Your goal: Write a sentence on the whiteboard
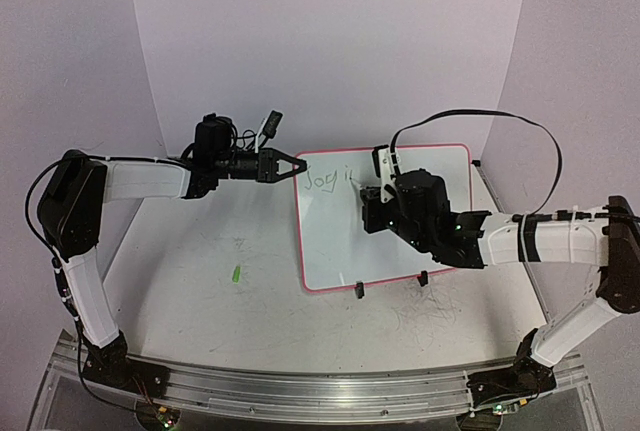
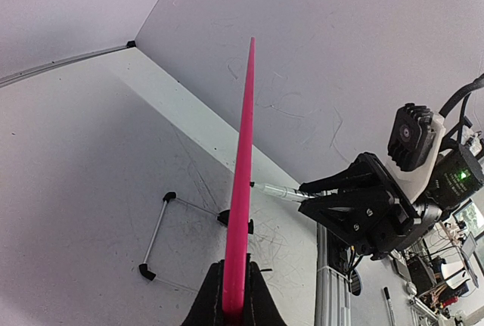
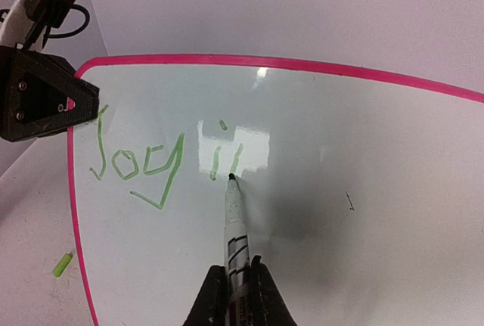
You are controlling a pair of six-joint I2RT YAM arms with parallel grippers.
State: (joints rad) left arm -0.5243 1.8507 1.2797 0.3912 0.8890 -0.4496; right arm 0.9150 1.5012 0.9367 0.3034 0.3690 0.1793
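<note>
Two claws, both clamped. Left claw (image 1: 296,166): pinching whiteboard (image 1: 400,241) rim, upper-left corner, arm stretched level rightward, steadying board on surface (image 1: 200,251). Right claw (image 3: 236,292): gripping marker (image 3: 233,220), tip at board, wrist hovering mid-board. Sentence (image 3: 144,161): "Joy i…" only. Step, judged: second word, early. Next: short light strokes, drifting rightward.

place: I work in a robotics lab | proof: aluminium mounting rail (image 1: 300,392); plain white backdrop (image 1: 330,41) around my scribbled tabletop (image 1: 200,276); cluttered desks (image 2: 442,280) beyond
</note>
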